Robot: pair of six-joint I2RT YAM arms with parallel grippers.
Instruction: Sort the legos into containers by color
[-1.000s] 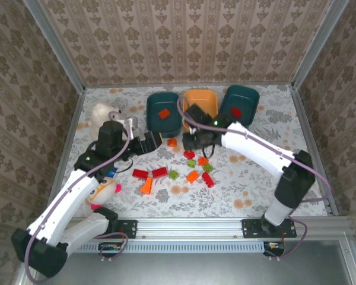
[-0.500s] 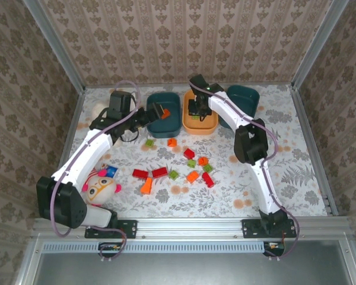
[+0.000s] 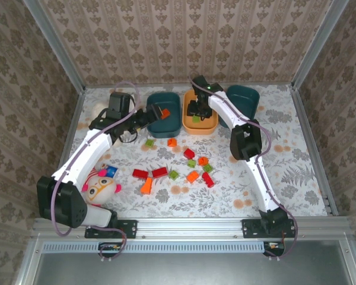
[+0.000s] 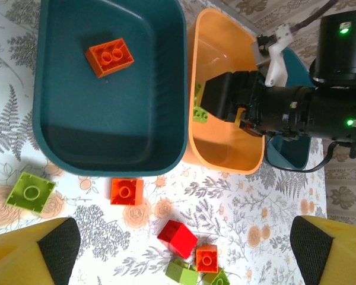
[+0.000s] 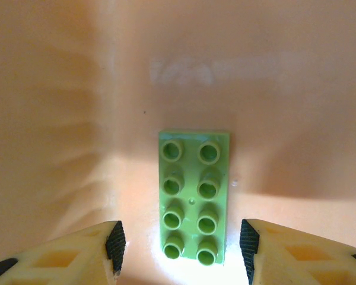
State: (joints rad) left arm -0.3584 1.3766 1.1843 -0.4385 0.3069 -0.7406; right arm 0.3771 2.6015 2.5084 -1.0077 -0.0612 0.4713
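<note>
Right wrist view: we see the right gripper [image 5: 181,249], jaws apart, over a light green eight-stud plastic brick [image 5: 194,197] lying flat in the orange plastic bin [image 5: 47,89]. The left gripper [image 4: 184,246] (jaws likewise apart) hangs above a dark teal plastic bin [image 4: 107,166] holding an orange brick [image 4: 110,56]. The floral-print tabletop [image 3: 285,119] is walled by damask wallpaper [image 3: 184,41].

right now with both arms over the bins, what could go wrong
The right gripper sits low inside the orange bin, open over the green brick. Sliding out sideways could catch the wall and shove the bin. The left gripper hangs open above the neighbouring teal bin, fairly near the right one, so the two could bump if either swings across.
</note>
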